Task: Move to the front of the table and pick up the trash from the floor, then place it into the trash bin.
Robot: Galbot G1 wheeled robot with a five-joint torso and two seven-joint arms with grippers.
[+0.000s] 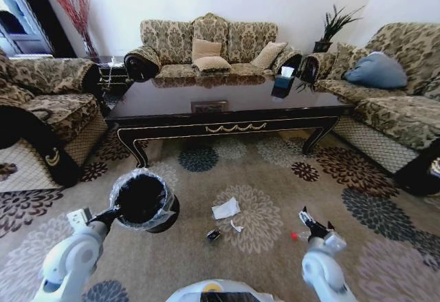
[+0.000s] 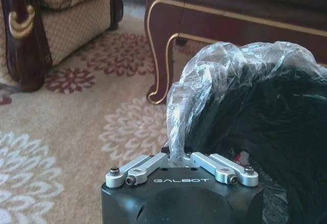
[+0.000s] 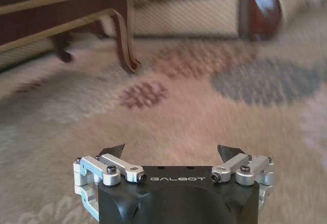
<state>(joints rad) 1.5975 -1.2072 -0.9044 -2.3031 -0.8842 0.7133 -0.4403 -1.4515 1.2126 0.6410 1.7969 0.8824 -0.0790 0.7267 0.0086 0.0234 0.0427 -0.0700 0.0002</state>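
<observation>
left arm: reaches forward and low on my left, my left gripper [image 1: 114, 212] at the near rim of the trash bin [image 1: 142, 200]; in the left wrist view my left gripper [image 2: 180, 155] has its jaws drawn together on the rim and its clear liner [image 2: 204, 76].
right arm: stretched forward and low on my right, my right gripper [image 1: 307, 218] above the carpet [image 1: 275, 178]; in the right wrist view my right gripper [image 3: 173, 152] has its jaws spread wide with nothing between them.
trash bin: tilted toward me, its black mouth facing up, over the carpet left of centre; i can't quite tell whether its base touches the floor.
trash: a crumpled white napkin [image 1: 225, 209] lies on the carpet between my arms, a small white scrap [image 1: 236, 227] and a small dark wrapper [image 1: 214, 234] just nearer me, a red-tipped bit [image 1: 293, 235] just beside my right gripper.
table: the table [image 1: 227, 106] stands straight ahead, its gold-trimmed front edge facing me, well beyond the litter.
edges: a sofa [image 1: 41, 109] flanks the left side, another sofa [image 1: 392, 102] the right.
open room: bare carpet runs between the table's front edge and my arms.
</observation>
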